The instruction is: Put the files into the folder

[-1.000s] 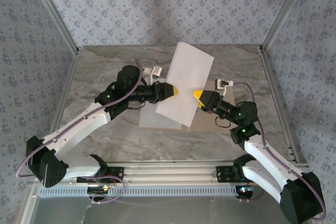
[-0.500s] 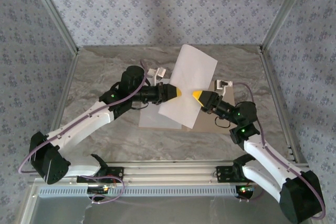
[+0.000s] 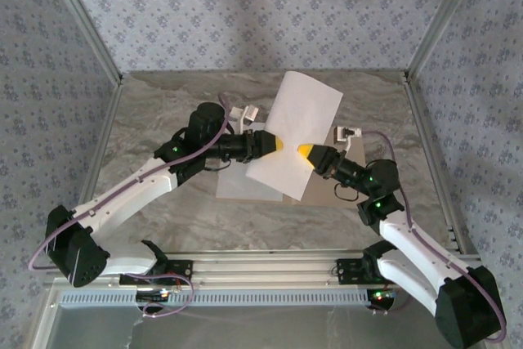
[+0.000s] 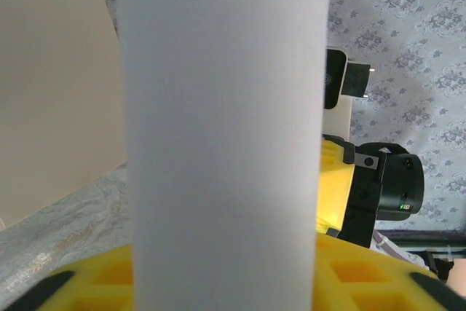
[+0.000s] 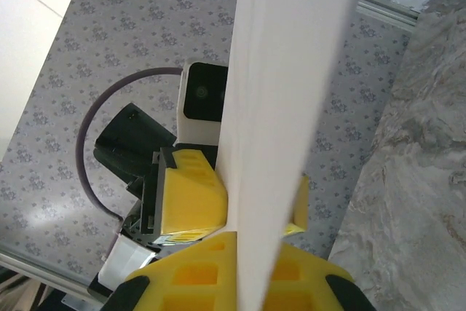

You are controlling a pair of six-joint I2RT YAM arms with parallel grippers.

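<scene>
A white sheet (image 3: 298,112) is lifted off the counter (image 3: 147,112), pinched in the right jaws. Seen from above, it stands on edge and leans, its upper end rising away beyond both sets of jaws and its lower end hanging down on the near side of them. The left jaws, with yellow tips, are opening at the sheet's left edge about midway along it. The right jaws, also yellow, are closed on the opposite edge, straight across from the left jaws. The two sets of tips face each other, near one another, with the sheet's surface between them.

In the left wrist view the sheet runs straight up out of the jaws, and the right jaws show just past its right edge. In the right wrist view the sheet is seen almost edge-on, rising out of the jaws, with a yellow tip of the left jaws on either side of it.

The tan folder (image 3: 321,191) lies flat on the counter beneath the right jaws. Below the left jaws lies a pale panel (image 3: 237,187); I cannot tell whether it is the folder's inside or another sheet.

The left arm (image 3: 139,181) and right arm (image 3: 409,234) reach in from the near edge.
</scene>
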